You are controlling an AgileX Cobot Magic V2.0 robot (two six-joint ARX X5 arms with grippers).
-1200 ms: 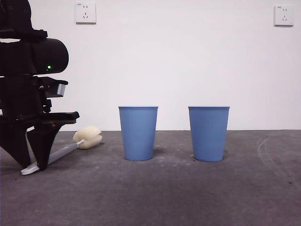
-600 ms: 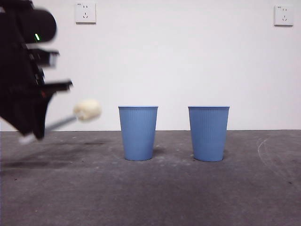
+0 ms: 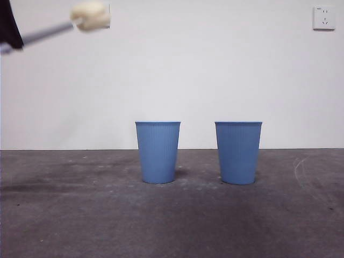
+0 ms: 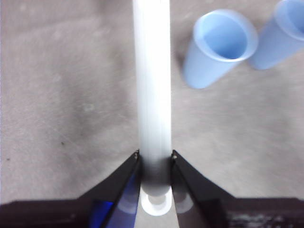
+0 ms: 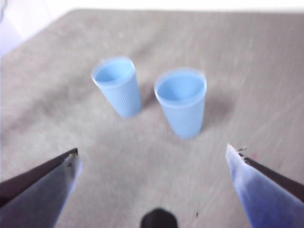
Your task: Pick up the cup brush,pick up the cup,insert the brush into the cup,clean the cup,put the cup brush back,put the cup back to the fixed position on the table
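My left gripper (image 4: 155,154) is shut on the cup brush (image 4: 152,85) near its white tip. In the front view only a black edge of this gripper (image 3: 7,27) shows at the top left corner. It holds the brush (image 3: 90,16) high in the air, sponge head pointing right. Two identical blue cups stand upright on the table (image 3: 172,220): the left cup (image 3: 158,151) and the right cup (image 3: 238,152). Both show in the left wrist view (image 4: 216,50) (image 4: 280,33) and the right wrist view (image 5: 116,85) (image 5: 183,102). My right gripper (image 5: 152,149) is open and empty, high above the table, short of the cups.
A white wall stands behind the table, with a socket (image 3: 324,17) at the top right. The dark grey table stretches left, right and in front of the cups.
My left gripper has lifted the brush off the table at the left and carried it up to the top left corner. The cups have not moved.
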